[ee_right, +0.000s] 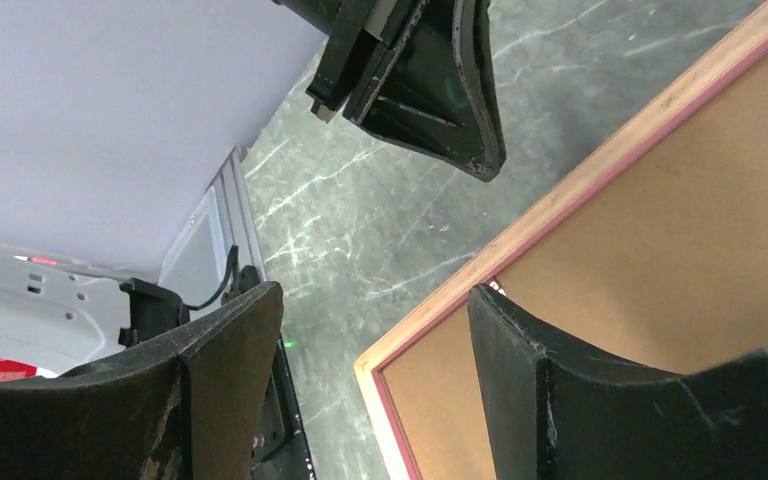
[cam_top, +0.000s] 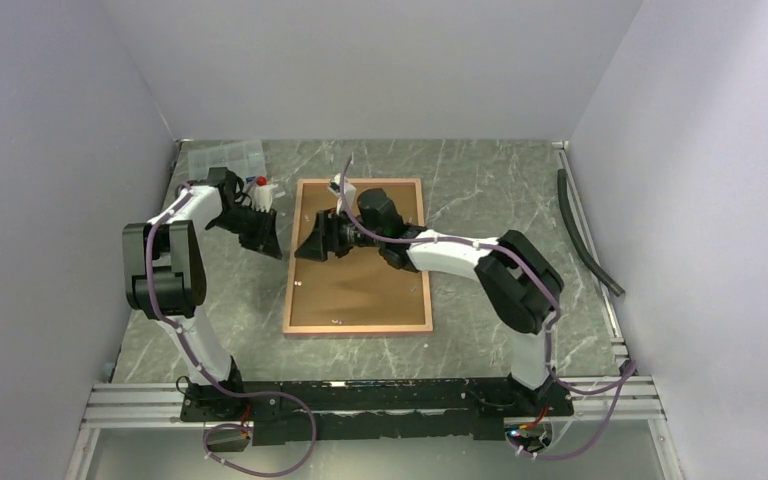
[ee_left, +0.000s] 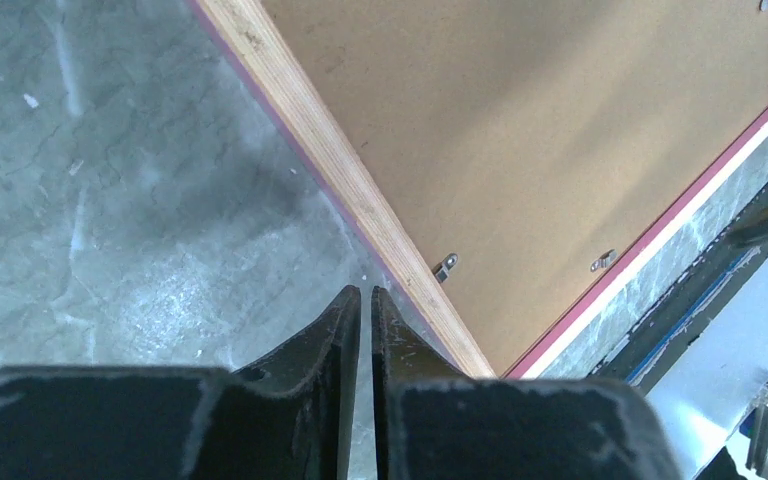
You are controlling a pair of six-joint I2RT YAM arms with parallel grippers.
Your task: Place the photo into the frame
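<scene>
- Item, frame: a thin rectangular picture frame lay flat and face down at mid-table, tan wood back upward with a pink line along its rim.
- Item, board: a flat brown backing board sat inside the frame opening; the left wrist view showed two small metal tabs near one of its corners.
- Item, left gripper: I logged it clenched, the fingers pressed nearly together with nothing between them. It hung over bare table just beside the frame's left edge.
- Item, right gripper: I logged it released, jaws spread wide and empty. It was just inside the frame's left edge, both fingers over the board (contact I could not judge).
- Item, table: grey-green marbled top.
- Sundries: a clear plastic compartment box at the far left corner, a small red item near it, and a black hose along the right side.
</scene>
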